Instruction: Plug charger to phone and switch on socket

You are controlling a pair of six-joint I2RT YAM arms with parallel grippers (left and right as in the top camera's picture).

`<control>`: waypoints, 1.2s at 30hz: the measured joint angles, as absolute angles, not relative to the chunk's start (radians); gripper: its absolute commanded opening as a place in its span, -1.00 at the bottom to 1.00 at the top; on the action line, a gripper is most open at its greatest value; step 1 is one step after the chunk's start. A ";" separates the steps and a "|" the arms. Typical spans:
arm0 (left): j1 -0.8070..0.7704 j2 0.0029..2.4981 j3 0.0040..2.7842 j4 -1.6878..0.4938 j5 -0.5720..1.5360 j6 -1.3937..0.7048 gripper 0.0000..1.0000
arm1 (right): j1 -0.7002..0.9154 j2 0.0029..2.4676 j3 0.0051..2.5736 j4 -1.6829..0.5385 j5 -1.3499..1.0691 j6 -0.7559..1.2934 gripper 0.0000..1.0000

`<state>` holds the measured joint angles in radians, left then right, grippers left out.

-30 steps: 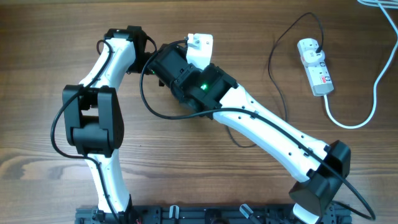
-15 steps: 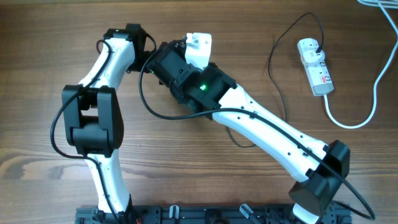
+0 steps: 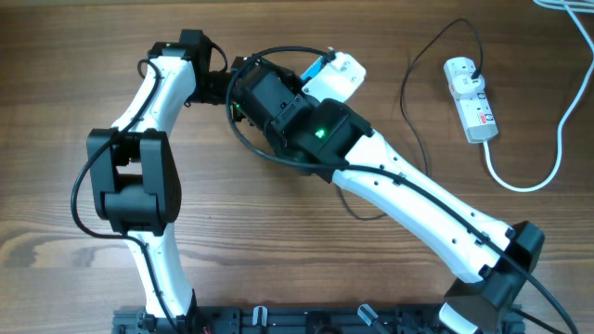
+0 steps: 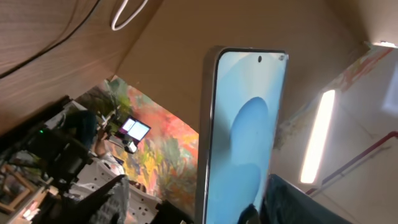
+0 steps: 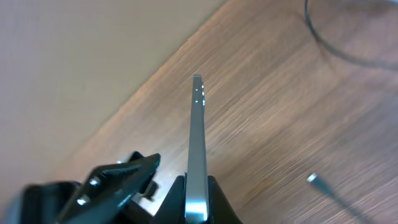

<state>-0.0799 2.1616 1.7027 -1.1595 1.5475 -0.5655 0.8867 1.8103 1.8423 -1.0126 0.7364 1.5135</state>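
Observation:
My right gripper [image 3: 309, 74] [image 5: 196, 190] is shut on the phone [image 3: 341, 76], holding it off the table and edge-on in the right wrist view [image 5: 197, 124]. The left wrist view shows its cyan screen [image 4: 245, 124] upright. My left gripper [image 3: 225, 82] [image 4: 193, 186] is open, with one finger close to the screen and the other well apart. The white socket [image 3: 471, 100] lies at the far right with the charger's black plug [image 3: 474, 67] in it. The charger's thin black cable [image 3: 406, 93] loops left and runs under my right arm. Its connector tip [image 5: 313, 179] lies on the wood.
The socket's thick white cord [image 3: 548, 167] curves along the right edge of the table. My right arm [image 3: 408, 199] stretches diagonally across the middle. My left arm [image 3: 139, 176] stands at the left. The table is brown wood.
My right gripper has swung the phone right and turned it, so a cyan edge now shows from above. My left wrist has shifted slightly up and left.

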 measured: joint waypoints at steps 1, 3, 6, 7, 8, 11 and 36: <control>-0.080 2.162 1.703 -1.161 1.548 -0.568 0.31 | 0.887 1.810 1.842 -1.012 0.722 1.575 -0.91; -0.080 2.162 1.703 -1.167 1.551 -0.581 0.15 | 0.887 1.810 1.842 -1.013 0.686 1.711 -0.92; -0.080 2.162 1.703 -1.169 1.553 -0.612 0.14 | 0.887 1.810 1.842 -1.013 0.623 1.839 -0.90; -0.080 2.162 1.703 -1.170 1.555 -0.617 0.09 | 0.887 1.810 1.842 -1.013 0.609 1.874 -0.88; -0.080 2.162 1.703 -1.170 1.554 -0.622 0.04 | 0.887 1.810 1.842 -1.015 0.597 1.912 -0.82; -0.080 2.162 1.703 -1.179 1.555 -0.633 -0.02 | 0.887 1.810 1.842 -1.045 0.575 1.986 -0.80; -0.109 2.161 1.704 -1.291 1.560 -0.641 -0.67 | 0.869 1.811 1.838 -1.024 0.526 2.070 -0.85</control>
<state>-0.1093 2.1612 1.7039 -1.2911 1.5597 -0.6415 0.8688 1.8107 1.8378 -1.0237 0.5262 2.0701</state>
